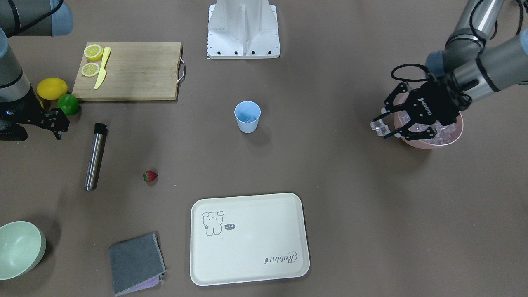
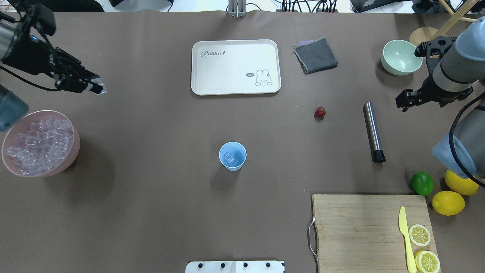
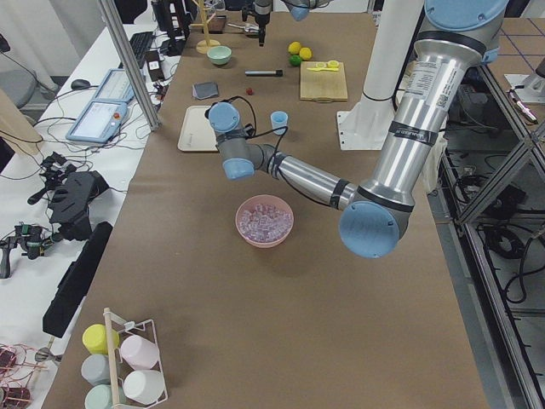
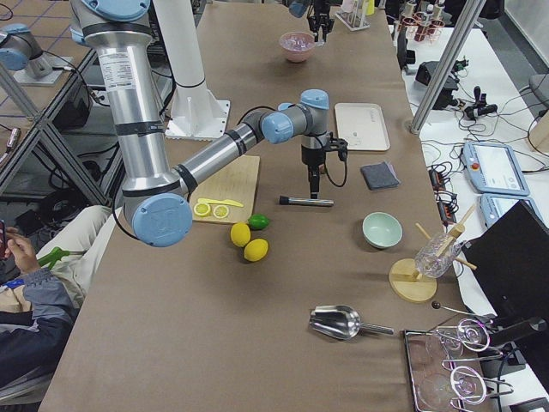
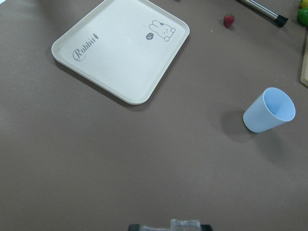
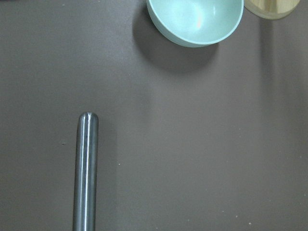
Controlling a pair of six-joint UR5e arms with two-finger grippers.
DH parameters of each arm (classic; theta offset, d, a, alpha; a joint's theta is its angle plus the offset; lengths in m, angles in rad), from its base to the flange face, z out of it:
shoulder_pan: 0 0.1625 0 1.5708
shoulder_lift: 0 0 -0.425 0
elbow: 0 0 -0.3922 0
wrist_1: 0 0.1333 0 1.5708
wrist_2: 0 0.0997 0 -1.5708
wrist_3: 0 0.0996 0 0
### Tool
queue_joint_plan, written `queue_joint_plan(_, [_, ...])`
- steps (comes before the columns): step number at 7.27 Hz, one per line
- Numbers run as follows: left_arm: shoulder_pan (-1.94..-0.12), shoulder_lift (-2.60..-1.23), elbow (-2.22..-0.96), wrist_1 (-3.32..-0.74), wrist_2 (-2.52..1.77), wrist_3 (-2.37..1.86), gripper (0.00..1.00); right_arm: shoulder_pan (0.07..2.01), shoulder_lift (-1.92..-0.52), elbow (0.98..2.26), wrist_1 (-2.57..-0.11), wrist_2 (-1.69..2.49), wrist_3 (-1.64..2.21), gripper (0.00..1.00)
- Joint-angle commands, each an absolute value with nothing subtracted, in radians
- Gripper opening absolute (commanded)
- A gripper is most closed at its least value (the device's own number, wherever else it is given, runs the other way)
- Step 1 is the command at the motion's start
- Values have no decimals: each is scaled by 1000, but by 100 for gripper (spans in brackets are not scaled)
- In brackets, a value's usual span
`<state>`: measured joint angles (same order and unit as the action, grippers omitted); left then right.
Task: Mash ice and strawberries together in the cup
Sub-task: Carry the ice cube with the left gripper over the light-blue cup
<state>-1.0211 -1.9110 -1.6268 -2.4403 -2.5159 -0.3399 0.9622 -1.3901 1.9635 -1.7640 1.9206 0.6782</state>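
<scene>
The light blue cup [image 2: 232, 156] stands upright mid-table with a few clear ice cubes [image 2: 231, 159] inside; it also shows in the front view [image 1: 247, 116] and the left wrist view [image 5: 269, 111]. My left gripper [image 1: 380, 127] is shut on two ice cubes [image 5: 185, 224] and hangs above the table beside the pink bowl [image 2: 74, 145], which is full of ice [image 2: 38, 144]. The strawberry [image 2: 320, 112] lies on the table, far from both grippers. My right gripper [image 2: 404, 101] is open and empty, hovering above the table past the steel rod's plain end.
A steel rod with a black tip [image 2: 373, 131] lies right of the strawberry. A cream tray [image 2: 235, 66], grey cloth [image 2: 315, 55] and pale green bowl [image 2: 401, 57] are at the far side. A cutting board [image 2: 356, 227] with lemon slices and yellow knife, two lemons and a lime [image 2: 422, 183] are near right.
</scene>
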Motion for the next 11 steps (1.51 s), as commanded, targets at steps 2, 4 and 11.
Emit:
queue_joint_plan(2, [-800,-2008,-1683,-2441,-2265,-570,0,977,-1390,1963,-1764,1914,663,100])
queue_joint_plan(4, [-640,-2049,-1687,-2442,-2063,-629,0,983,-1391,1980,-1764,1913,664,100])
queue_joint_plan(11, [-430,-2083,-1649,-2448,-1779,-661,0,983,-1407,1985,-1766,1890,672,100])
